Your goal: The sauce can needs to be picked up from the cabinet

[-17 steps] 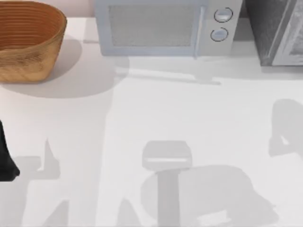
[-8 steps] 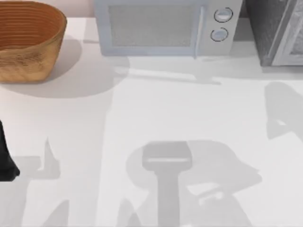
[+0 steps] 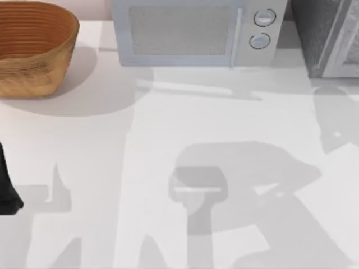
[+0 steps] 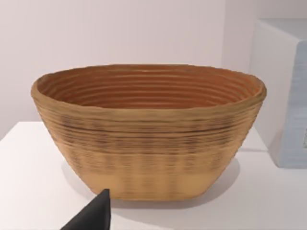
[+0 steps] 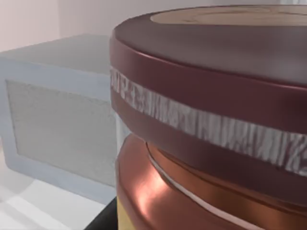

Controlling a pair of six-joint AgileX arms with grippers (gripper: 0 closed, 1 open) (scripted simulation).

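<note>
We are taking the microwave (image 3: 193, 33) as our landmark; it is standing at the table's (image 3: 168, 129) far edge. To the microwave's left, the basket (image 3: 33, 47) is sitting upright. To the microwave's right, at the far right corner, the cabinet (image 3: 322, 36) is showing its dark speckled side and paler framed panel.

In the right wrist view we are seeing the can (image 5: 216, 124) very close to the camera, with its maroon band, whitish stripe, coppery lower part and tan top; the microwave (image 5: 57, 124) is lying beyond it. We cannot tell whether our right gripper is clamped on the can.

Our left arm (image 3: 7, 188) is sitting at the table's left edge, nearer than the basket. A dark fingertip (image 4: 93, 215) is pointing toward the basket (image 4: 148, 129); we cannot tell whether that gripper is apart or together.
</note>
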